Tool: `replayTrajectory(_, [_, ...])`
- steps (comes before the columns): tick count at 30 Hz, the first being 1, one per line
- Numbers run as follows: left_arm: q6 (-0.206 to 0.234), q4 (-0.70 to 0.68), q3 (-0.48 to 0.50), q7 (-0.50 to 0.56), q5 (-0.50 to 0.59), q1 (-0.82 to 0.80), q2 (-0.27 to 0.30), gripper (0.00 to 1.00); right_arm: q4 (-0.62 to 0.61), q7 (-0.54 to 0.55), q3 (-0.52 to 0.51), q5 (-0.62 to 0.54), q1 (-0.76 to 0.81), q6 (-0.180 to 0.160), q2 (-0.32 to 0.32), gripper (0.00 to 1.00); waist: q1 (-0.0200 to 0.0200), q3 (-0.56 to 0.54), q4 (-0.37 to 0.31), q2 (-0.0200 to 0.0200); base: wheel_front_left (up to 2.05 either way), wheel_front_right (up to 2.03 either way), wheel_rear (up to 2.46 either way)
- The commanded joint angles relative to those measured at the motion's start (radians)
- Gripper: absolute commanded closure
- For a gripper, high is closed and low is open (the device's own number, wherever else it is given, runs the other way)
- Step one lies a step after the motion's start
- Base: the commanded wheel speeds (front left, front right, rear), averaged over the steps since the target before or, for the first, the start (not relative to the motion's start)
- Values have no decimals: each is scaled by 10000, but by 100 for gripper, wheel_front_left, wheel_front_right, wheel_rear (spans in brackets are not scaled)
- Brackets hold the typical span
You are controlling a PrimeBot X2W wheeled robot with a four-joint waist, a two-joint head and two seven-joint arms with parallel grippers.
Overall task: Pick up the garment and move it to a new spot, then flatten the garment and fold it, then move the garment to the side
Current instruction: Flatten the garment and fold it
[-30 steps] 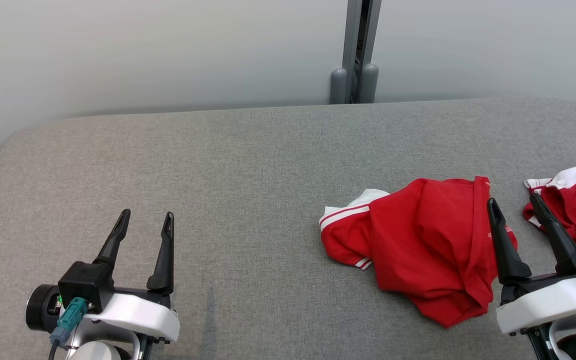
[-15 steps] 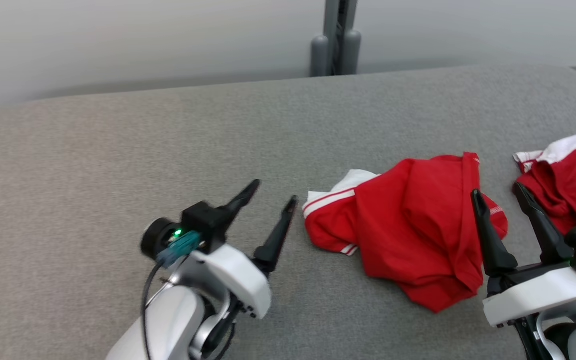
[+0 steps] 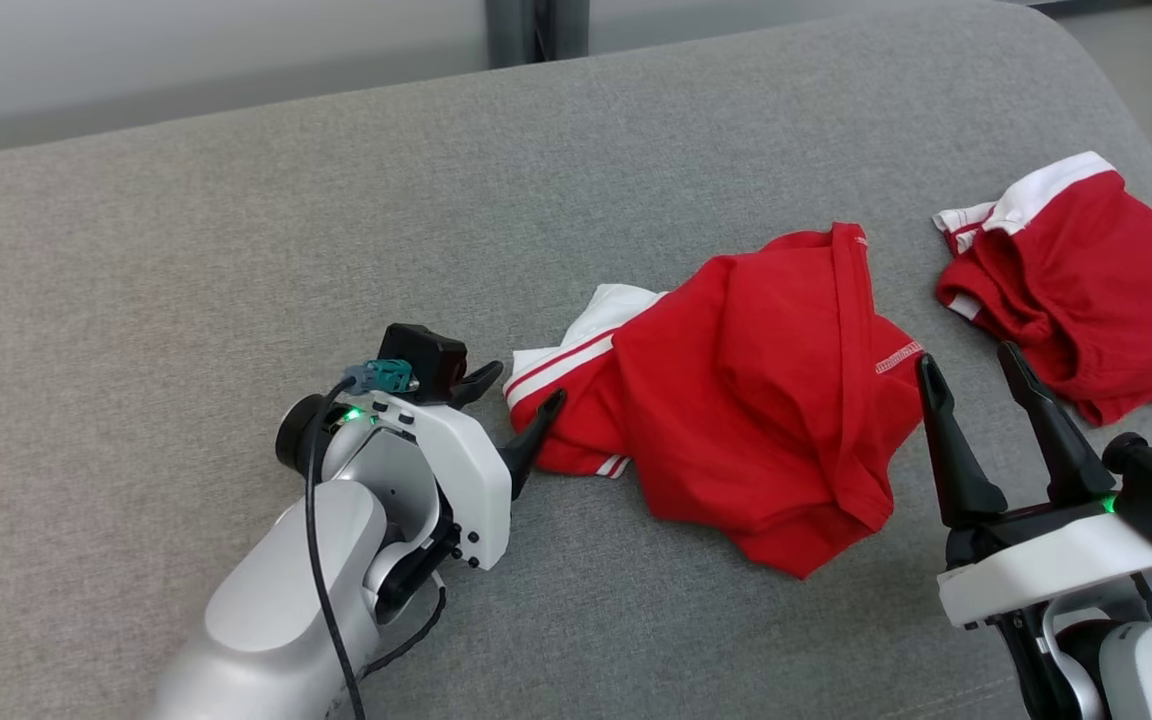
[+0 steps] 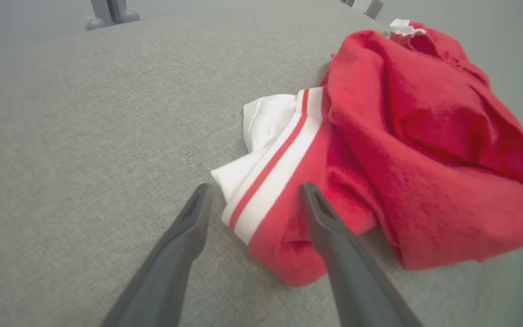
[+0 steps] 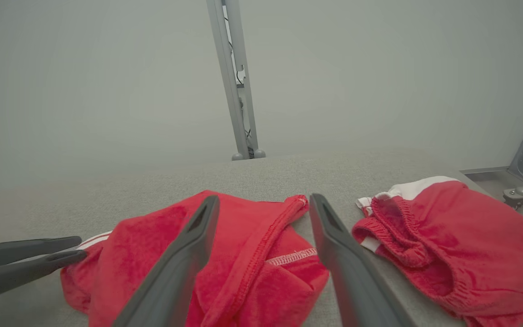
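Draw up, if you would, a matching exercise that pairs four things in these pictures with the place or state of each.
Things:
1. left end effector
2. right end effector
3. larger red garment
4. smaller red garment

Places or states:
A. crumpled in a heap, between the two end effectors
B. open, tips at a white striped cuff
C. lying furthest to the robot's right
D. open, by the gap between both garments

Pairs: 1-B, 2-D, 3-A, 4-C
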Motion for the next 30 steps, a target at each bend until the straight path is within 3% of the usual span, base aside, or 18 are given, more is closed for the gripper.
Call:
replayTrajectory(1, [-109, 267, -82, 80, -115, -260, 51, 2, 94, -157, -17, 82, -141, -4, -7, 0, 0, 160, -176, 0, 0, 0, 0])
replayTrajectory(2, [-132, 355, -112, 58, -181, -325, 45, 62, 132, -208, -24, 93, -161, -4, -5, 0, 0, 176, -190, 0, 0, 0, 0])
replayTrajectory(3, [-178, 425, -137, 18, -251, -378, 50, 100, 163, -230, -40, 98, -178, -4, -5, 0, 0, 185, -193, 0, 0, 0, 0])
replayTrajectory(10, [-248, 430, -324, -582, -242, -841, 258, 100, 284, -352, -87, 94, -311, -4, 22, 0, 0, 184, -40, 0, 0, 0, 0])
replayTrajectory(21, [1115, -1549, 74, -3130, 1693, -2594, 1130, 100, 265, -341, -344, 37, -279, -4, -10, 0, 0, -94, 364, 0, 0, 0, 0])
replayTrajectory(25, [1790, -2800, 215, -3406, 1933, -1547, 1669, 100, 231, -276, -414, 104, -108, -4, 11, 0, 0, -165, 487, 0, 0, 0, 0])
replayTrajectory(30, [2742, -3477, 713, -3700, 1420, 1082, 2407, 100, 189, -211, -535, 212, 114, -4, 50, 0, 0, -174, 634, 0, 0, 0, 0])
